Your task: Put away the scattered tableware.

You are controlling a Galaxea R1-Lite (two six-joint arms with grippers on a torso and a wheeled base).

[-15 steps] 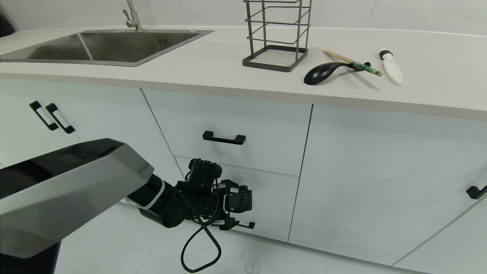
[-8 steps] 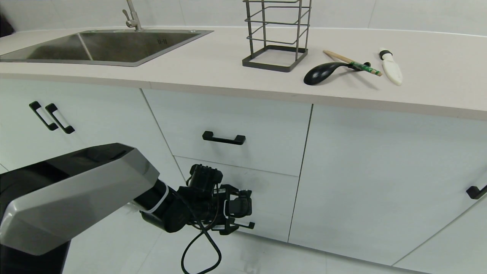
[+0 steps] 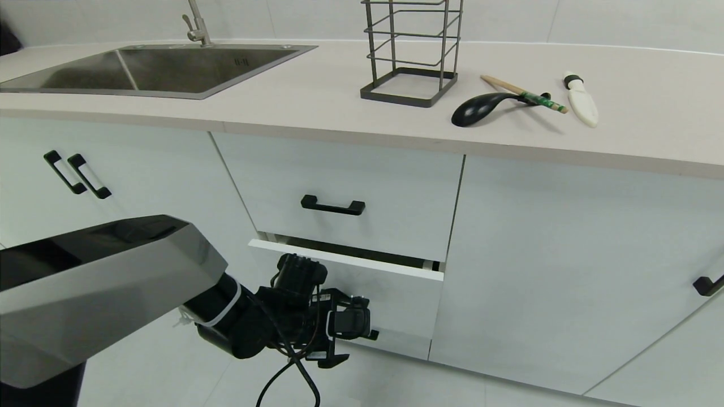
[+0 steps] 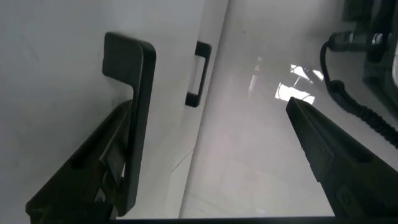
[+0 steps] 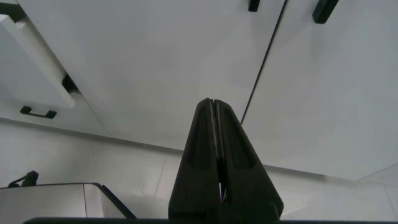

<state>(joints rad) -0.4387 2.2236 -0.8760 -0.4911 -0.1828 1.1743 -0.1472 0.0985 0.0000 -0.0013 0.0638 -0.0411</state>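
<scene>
- Left gripper (image 3: pixel 356 345) is hanging low in front of the white cabinets, at the face of the lower drawer (image 3: pixel 362 280).
- Its fingers (image 4: pixel 81 180) are standing wide apart. One is lying against the drawer's black handle (image 4: pixel 138 118), the other is well off to the side over the floor. They are not clamping the bar.
- The lower drawer is standing partly open, with a dark gap showing along its top edge just above the gripper.
- The upper drawer (image 3: pixel 339 175) is sitting closed, its black handle (image 3: pixel 332 204) straight above the gripper.
- Right gripper (image 5: pixel 214 155) is pointing at plain white cabinet fronts low down. Its fingers are pressed together with nothing between them.
- The tableware is lying on the beige countertop (image 3: pixel 283 102), well above the left gripper and off to its right.
- A black spoon (image 3: pixel 481 107) is lying there with its bowl toward the counter edge.
- Wooden chopsticks (image 3: pixel 523 93) with green-patterned ends are crossing over the spoon's handle.
- A white utensil with a black band (image 3: pixel 581 102) is lying just beyond the chopsticks, farthest from the gripper; I cannot tell what kind it is.
- A dark wire rack (image 3: pixel 410 53) is standing upright on the counter, high above the left gripper and just beside the spoon.
- A steel sink (image 3: pixel 153 68) with its faucet (image 3: pixel 195 22) is sitting up and to the left of the gripper.
</scene>
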